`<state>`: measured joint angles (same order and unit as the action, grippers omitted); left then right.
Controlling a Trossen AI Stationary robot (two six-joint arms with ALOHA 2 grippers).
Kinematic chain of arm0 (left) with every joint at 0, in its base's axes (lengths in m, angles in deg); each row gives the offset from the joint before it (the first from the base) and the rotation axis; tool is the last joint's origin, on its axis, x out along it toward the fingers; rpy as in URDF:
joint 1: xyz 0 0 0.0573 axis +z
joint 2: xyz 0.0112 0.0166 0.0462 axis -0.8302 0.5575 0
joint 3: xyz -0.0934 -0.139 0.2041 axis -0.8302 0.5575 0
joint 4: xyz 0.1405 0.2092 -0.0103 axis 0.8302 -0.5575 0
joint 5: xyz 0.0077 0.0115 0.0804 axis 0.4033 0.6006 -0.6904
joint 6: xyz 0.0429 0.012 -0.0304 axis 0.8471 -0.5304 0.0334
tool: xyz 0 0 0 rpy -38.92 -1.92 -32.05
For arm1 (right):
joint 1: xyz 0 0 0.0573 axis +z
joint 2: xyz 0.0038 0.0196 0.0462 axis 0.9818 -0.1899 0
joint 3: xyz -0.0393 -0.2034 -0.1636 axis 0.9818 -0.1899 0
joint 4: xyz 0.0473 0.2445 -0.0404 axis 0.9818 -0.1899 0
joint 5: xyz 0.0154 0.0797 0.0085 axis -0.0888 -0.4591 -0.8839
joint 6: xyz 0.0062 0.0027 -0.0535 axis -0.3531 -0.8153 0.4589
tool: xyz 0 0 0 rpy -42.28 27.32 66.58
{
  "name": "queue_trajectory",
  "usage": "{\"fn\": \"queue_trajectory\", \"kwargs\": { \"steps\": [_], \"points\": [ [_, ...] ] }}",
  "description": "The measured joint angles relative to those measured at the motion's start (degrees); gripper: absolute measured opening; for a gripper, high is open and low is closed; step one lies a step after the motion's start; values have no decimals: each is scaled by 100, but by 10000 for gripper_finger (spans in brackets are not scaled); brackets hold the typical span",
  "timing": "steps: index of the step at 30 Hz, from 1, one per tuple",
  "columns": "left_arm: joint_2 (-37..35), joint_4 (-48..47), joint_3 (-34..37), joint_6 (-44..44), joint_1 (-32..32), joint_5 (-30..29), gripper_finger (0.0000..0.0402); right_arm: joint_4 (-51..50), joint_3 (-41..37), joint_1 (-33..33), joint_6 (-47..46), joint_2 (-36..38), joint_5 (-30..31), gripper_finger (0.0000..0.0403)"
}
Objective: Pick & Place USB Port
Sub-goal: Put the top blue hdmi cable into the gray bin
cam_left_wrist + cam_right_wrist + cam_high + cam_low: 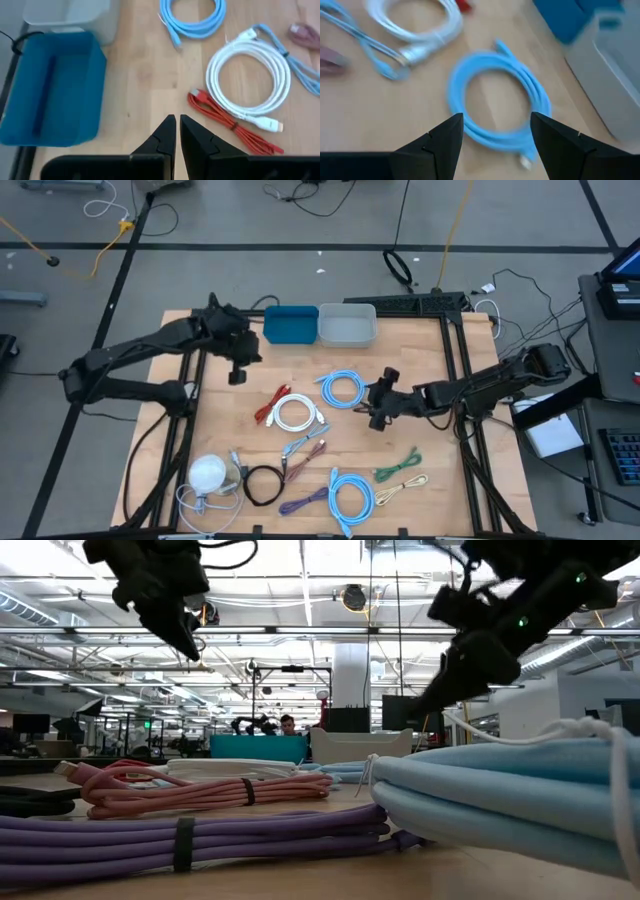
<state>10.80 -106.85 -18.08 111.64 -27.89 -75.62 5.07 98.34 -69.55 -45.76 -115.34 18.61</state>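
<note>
Table (440, 480) was the biggest thing, so everything is placed rel. to the blue bin (291, 324) at its far edge. Grey bin (348, 324) sat touching it on the right. Left arm hung near the blue bin, on its left-front side; right arm reached in from the right, well in front of the grey bin.

Cables, by size: white coil (298, 414) sat well in front of the blue bin, red cable (270, 405) just beside it on the left. Light-blue coil (342, 388), the likely task item, lay in front of the grey bin, apart from both bins.

Right gripper (496, 131) hovered above that light-blue coil (497, 100), fingers part open, nothing held. Left gripper (177, 131) was pinched nearly closed, empty, over bare wood betw. the blue bin (50, 85) and the red cable (225, 120).

Judgement: step in hand was the approach for a grasp. To do it well, drop straight down w/ one finger inside the loop and one outside, over the bundled strands, not the loose plug end. Close only once the tips are near the wood. Which bin takes it can't be told.
</note>
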Motion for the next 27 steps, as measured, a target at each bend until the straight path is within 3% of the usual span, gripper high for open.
{"fn": "queue_trajectory", "kwargs": {
  "steps": [4, 8, 10, 16, 20, 27],
  "points": [
    [41, -72, 0, -449, -632, -1455, 30, -703, 0, -209, -606, 0, 555, 224],
    [-11, -459, 1, -1538, -1353, -4108, 30, -842, 0, -395, -1134, -4, 690, 224],
    [-63, -668, 1, -2015, -1727, -4923, 30, -783, 0, -450, -1263, -4, 620, 224],
    [-327, -662, 2, -2325, -2792, -5042, 30, -739, 0, -417, -1411, -4, 613, 224],
    [-531, -622, 2, -1732, -3301, -4047, 30, -400, 0, -379, -1381, -39, 570, 224],
    [-893, -761, 2, -1908, -3390, -3921, 30, 745, 4, -892, -1282, -569, -624, 224]
  ]
}}
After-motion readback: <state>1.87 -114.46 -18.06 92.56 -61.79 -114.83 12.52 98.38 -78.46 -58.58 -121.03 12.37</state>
